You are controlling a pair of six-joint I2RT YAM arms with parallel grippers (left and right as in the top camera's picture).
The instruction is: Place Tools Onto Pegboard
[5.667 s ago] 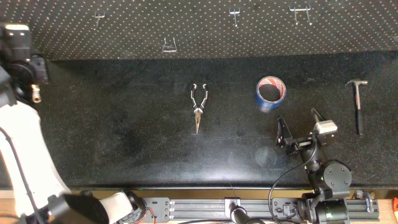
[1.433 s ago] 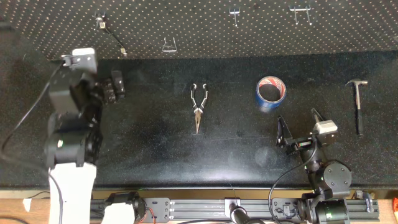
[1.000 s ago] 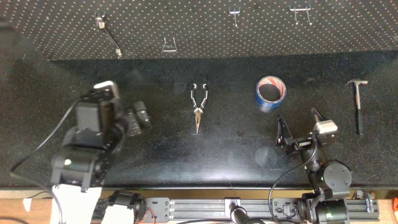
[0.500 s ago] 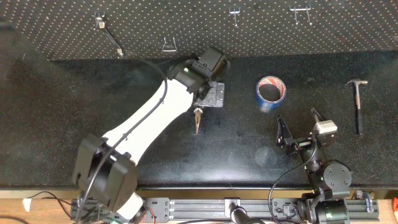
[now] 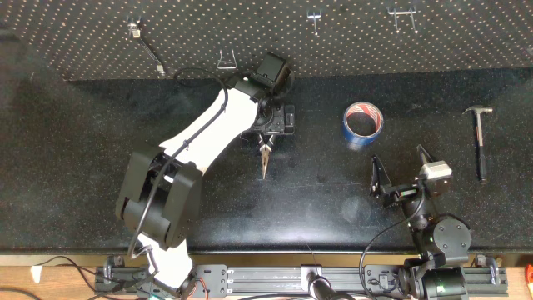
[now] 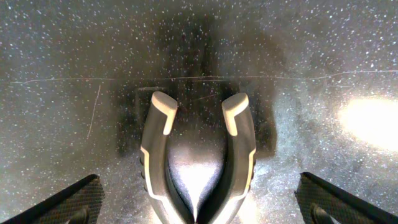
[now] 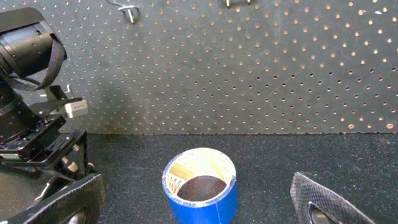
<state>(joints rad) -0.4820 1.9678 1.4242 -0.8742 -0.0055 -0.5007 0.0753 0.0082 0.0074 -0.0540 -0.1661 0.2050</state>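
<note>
Swung across to the pliers (image 6: pixel 152 155), left tool (image 6: pixel 199 208) hangs open, handles between its fingers (image 6: pixel 68 202).

Blue tape roll (image 7: pixel 200 208); black-handled pliers (image 6: pixel 152 149) with cream trim; black, white-speckled tabletop (image 5: pixel 125 167); dark pegboard (image 5: pixel 250 25) dotted with pale holes.

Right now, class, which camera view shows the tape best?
The right wrist view: the tape sits close and large, its blue wall and inner core both visible, base cut off. The top view shows it whole but smaller, from above.
</note>
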